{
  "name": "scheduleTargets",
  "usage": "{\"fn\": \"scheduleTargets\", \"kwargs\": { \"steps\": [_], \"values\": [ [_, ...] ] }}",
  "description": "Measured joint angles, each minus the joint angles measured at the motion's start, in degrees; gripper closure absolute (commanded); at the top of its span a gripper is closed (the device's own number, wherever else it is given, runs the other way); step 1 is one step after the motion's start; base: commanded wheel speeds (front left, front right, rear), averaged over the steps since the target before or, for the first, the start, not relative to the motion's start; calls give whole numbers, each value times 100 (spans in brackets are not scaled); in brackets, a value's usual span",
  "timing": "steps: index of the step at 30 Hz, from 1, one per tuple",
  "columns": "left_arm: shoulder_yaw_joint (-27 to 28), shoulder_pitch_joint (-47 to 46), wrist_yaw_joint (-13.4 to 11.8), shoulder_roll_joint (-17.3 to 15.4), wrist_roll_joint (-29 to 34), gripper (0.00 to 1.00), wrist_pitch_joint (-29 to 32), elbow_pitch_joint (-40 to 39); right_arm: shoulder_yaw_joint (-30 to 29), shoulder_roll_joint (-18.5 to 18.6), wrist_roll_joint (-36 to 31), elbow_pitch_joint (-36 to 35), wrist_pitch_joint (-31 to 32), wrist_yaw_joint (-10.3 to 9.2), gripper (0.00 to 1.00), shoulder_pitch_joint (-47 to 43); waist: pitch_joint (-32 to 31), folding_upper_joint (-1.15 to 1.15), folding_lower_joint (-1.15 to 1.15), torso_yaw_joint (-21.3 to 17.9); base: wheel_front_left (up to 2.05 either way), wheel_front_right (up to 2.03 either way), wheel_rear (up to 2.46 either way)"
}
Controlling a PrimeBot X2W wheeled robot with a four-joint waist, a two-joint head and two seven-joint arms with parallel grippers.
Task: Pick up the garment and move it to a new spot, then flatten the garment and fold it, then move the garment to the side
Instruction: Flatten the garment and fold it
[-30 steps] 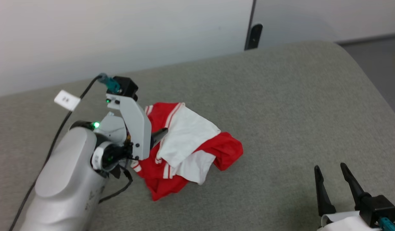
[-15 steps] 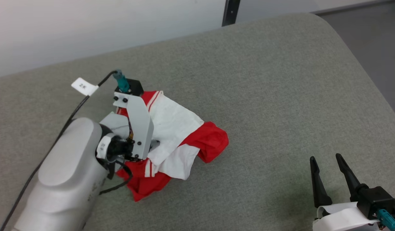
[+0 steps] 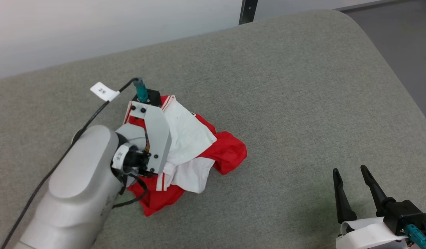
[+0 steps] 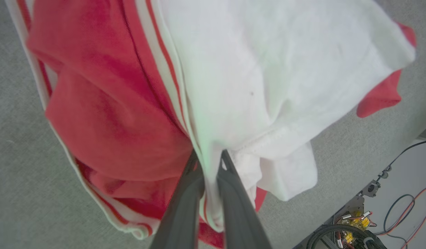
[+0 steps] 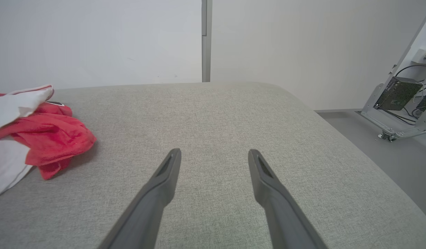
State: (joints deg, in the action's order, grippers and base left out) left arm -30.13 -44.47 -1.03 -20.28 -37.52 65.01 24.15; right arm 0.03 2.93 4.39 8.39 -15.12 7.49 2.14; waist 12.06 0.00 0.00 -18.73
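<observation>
Grey fabric surface [image 3: 303, 86] — crumpled garment [image 3: 230, 152]

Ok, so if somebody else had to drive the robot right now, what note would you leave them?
Left end effector: shut on a fold of the shirt, at its white part.
Right end effector: open, holding nothing, over bare pad on the robot's right of the shirt.
Shirt: crumpled in a heap on the grey pad.
Done: the grab.
Left: lift it and carry it to a new spot, flatten it, fold it, then move it aside.
</observation>
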Motion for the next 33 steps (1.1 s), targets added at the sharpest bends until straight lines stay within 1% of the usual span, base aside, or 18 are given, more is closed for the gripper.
{"fn": "scheduleTargets", "kwargs": {
  "steps": [10, 18, 19, 20, 21, 23, 25, 33],
  "values": [
    [-67, -137, -101, 7, -71, 100, 413, -156, 3, 0, -12, 58, 0, 0, 0, 12, -119, 0, 0, 98, 0, 0, 0],
    [64, -283, -156, -248, -71, 99, 466, -449, -34, 0, -79, 86, 0, 1, 0, -66, -267, 0, 0, 223, 0, 0, 0],
    [77, -289, -156, -298, -71, 95, 489, -492, -40, 0, -89, 92, 0, 0, 0, -86, -290, 0, 0, 243, 0, 0, 0],
    [105, -298, -172, -345, -76, 95, 491, -530, -36, 1, -91, 99, 0, 0, 0, -106, -313, 0, 0, 263, 0, 0, 0],
    [136, -304, -202, -394, -83, 98, 508, -569, -36, -1, -98, 103, 0, 0, 0, -131, -334, 0, 0, 287, 0, 0, 0],
    [190, -304, -230, -487, -88, 97, 510, -650, -38, 0, -119, 120, 0, 0, 0, -162, -374, 0, 0, 336, 0, 0, 0],
    [259, -300, -288, -605, -79, 100, 499, -702, -27, -1, -138, 130, 0, 0, 0, -163, -412, 0, 0, 384, 0, 0, 0],
    [434, 64, -406, -1329, 66, 100, 448, -626, -21, 0, -192, 144, 0, 0, 0, -171, -510, 0, 0, 503, 0, 0, 0]
  ]
}}
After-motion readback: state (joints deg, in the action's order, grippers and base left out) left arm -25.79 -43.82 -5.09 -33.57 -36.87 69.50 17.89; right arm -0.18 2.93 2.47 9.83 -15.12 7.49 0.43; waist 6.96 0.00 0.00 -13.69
